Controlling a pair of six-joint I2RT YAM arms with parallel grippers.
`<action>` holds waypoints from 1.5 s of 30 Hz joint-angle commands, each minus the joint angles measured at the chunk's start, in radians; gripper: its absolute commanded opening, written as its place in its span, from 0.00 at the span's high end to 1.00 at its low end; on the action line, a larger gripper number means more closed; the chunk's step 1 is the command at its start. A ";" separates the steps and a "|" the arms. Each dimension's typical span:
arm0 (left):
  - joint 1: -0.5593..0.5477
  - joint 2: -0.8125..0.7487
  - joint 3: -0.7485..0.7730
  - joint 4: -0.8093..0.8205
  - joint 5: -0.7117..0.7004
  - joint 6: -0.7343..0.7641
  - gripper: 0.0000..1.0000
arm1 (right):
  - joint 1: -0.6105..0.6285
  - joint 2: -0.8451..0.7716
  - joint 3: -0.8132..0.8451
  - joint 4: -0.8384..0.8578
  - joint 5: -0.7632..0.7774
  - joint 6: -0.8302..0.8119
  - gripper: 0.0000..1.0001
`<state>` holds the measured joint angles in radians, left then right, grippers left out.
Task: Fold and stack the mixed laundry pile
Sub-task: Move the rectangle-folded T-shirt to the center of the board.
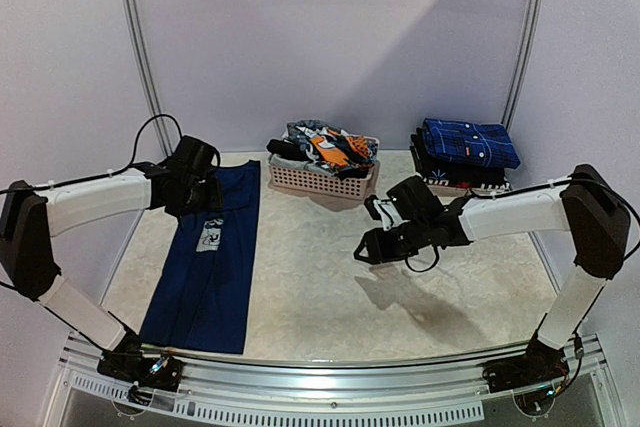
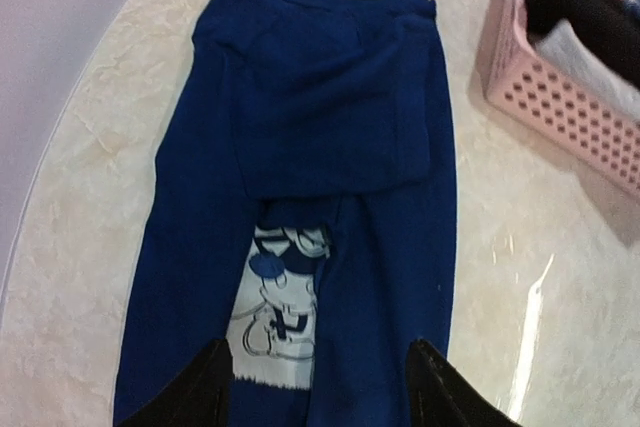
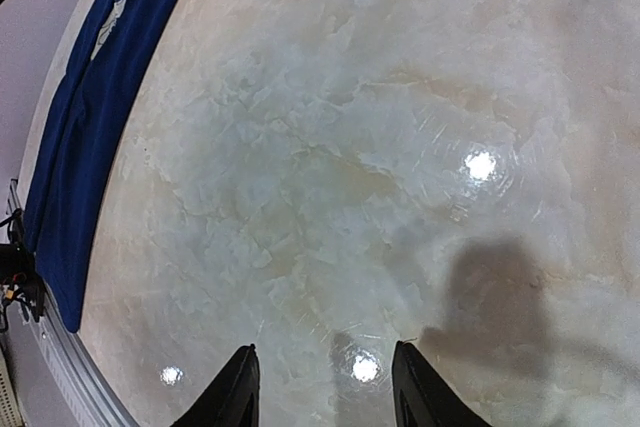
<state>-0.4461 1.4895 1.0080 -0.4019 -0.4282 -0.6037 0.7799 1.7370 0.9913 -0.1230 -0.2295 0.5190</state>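
A navy T-shirt (image 1: 205,267) lies flat on the left of the table, folded into a long narrow strip, with its pale cartoon print (image 2: 280,297) showing through a gap. My left gripper (image 1: 198,203) hovers over its far half, open, and the cloth lies under the gap (image 2: 318,347) without being held. The rest of the mixed laundry pile (image 1: 325,147) sits in the pink basket (image 1: 320,183) at the back. My right gripper (image 1: 366,249) hangs open over bare tabletop at mid-table (image 3: 325,352), with nothing between its fingers.
A stack of folded garments (image 1: 465,152), a blue checked one on top, stands at the back right. The basket's pink wall (image 2: 560,107) is just right of the shirt's collar end. The shirt (image 3: 90,117) runs along the table's left edge.
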 commanded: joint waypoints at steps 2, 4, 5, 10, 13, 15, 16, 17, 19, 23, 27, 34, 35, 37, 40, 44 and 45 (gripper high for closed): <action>-0.185 -0.035 0.014 -0.305 -0.091 -0.014 0.41 | 0.003 -0.066 -0.047 0.031 0.047 0.003 0.45; -0.265 -0.051 0.016 -0.380 -0.101 -0.028 0.41 | 0.003 -0.082 -0.061 0.032 0.056 -0.002 0.38; -0.292 -0.056 0.015 -0.405 -0.092 -0.031 0.41 | 0.004 -0.087 -0.065 0.034 0.060 -0.004 0.34; -0.416 -0.061 0.028 -0.520 -0.048 -0.051 0.43 | 0.003 -0.121 -0.081 0.033 0.092 -0.017 0.22; -0.475 -0.058 0.030 -0.573 -0.004 -0.066 0.44 | 0.002 -0.136 -0.085 0.018 0.115 -0.022 0.20; -0.509 -0.044 0.032 -0.605 0.027 -0.072 0.45 | 0.003 -0.138 -0.085 0.010 0.125 -0.025 0.20; -0.525 -0.035 0.034 -0.625 0.036 -0.075 0.46 | 0.003 -0.140 -0.085 0.007 0.129 -0.026 0.20; -0.538 -0.025 0.035 -0.642 0.048 -0.077 0.47 | 0.002 -0.140 -0.085 0.001 0.135 -0.026 0.20; -0.558 -0.009 0.032 -0.668 0.088 -0.072 0.48 | 0.002 -0.144 -0.085 -0.005 0.149 -0.027 0.19; -0.627 0.000 0.044 -0.722 0.171 -0.086 0.50 | 0.003 -0.152 -0.088 -0.020 0.177 -0.027 0.18; -0.676 -0.003 0.020 -0.717 0.264 -0.111 0.50 | 0.003 -0.155 -0.088 -0.024 0.189 -0.028 0.18; -0.724 0.003 -0.062 -0.668 0.344 -0.158 0.51 | 0.003 -0.154 -0.088 -0.028 0.196 -0.028 0.17; -0.726 0.005 -0.073 -0.656 0.353 -0.157 0.51 | 0.004 -0.154 -0.089 -0.028 0.198 -0.028 0.17; -0.727 0.011 -0.098 -0.637 0.359 -0.154 0.52 | 0.002 -0.154 -0.089 -0.030 0.204 -0.028 0.17; -0.727 0.022 -0.124 -0.615 0.377 -0.153 0.53 | 0.003 -0.152 -0.090 -0.032 0.213 -0.029 0.16; -0.729 0.019 -0.149 -0.576 0.410 -0.154 0.55 | 0.002 -0.151 -0.090 -0.036 0.224 -0.030 0.16; -0.730 0.017 -0.154 -0.569 0.418 -0.154 0.56 | 0.002 -0.150 -0.089 -0.035 0.224 -0.030 0.16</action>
<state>-1.1587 1.5009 0.8749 -1.0260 -0.0605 -0.7498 0.7795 1.6054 0.9146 -0.1390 -0.0315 0.4973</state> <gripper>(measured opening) 0.451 0.838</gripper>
